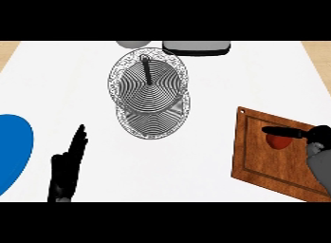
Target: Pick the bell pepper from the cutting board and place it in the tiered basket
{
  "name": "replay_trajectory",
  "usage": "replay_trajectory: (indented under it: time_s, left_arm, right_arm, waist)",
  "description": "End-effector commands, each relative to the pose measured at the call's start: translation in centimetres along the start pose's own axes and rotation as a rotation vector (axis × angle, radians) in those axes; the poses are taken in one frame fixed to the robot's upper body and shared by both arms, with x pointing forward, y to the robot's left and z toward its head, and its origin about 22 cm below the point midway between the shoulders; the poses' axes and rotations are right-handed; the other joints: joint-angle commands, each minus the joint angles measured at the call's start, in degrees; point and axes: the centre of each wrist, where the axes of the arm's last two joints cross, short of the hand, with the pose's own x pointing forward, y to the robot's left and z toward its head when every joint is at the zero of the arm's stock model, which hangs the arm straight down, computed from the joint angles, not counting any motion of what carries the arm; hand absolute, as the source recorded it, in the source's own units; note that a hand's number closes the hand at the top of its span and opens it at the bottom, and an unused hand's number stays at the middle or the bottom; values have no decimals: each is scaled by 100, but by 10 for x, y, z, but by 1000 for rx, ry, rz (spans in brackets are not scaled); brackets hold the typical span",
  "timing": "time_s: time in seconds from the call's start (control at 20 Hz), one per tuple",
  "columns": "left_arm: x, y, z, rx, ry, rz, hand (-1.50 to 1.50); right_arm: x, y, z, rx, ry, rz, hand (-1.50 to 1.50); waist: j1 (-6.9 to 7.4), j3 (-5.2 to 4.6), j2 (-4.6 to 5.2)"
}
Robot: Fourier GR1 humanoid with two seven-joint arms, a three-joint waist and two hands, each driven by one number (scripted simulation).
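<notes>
Left hand [64, 166]: lower left, open, fingers straight up.
Right hand [320, 136]: right edge, fingers straight across the bell pepper [278, 141], uncurled.
Cutting board [259, 163]: right, carrying the red pepper.
Tiered basket [150, 92]: upper centre of worktop [56, 85].

Bright, even light, counter [217, 85] glaring white

Kitchen: cutting board [255, 163], tiered basket [165, 86].

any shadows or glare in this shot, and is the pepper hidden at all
Head view: counter evenly lit, no glare, no cast shadow beneath the tiered basket or cutting board; head view again: fingers of the right hand cross the top of the bell pepper, hiding part of it.
</notes>
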Motion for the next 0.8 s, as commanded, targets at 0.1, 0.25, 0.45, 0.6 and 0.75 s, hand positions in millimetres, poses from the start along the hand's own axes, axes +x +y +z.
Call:
replay_trajectory:
  time_s: [0.1, 0.25, 0.45, 0.6, 0.75]
  left_arm:
    - [2, -10, 2, 6, 12, -1, 0]
    - [0, -5, -2, 14, -5, -4, 0]
    - [5, -1, 1, -5, 0, 2, 0]
    - [6, -8, 0, -10, -9, 18, 0]
    - [4, 8, 0, -6, -11, -18, 0]
  right_arm:
    - [7, 3, 9, -11, 204, 5, 150]
    - [1, 20, 6, -20, 173, 26, 150]
    - [-10, 23, -2, -55, 112, 46, 150]
    - [1, 30, -8, -129, 75, 117, 150]
    - [-13, 78, 60, -21, -453, 383, 150]
  waist:
    - [-26, 16, 13]
    - [-8, 19, 26]
    - [-3, 22, 28]
    - [60, 25, 48]
    - [133, 12, -1]
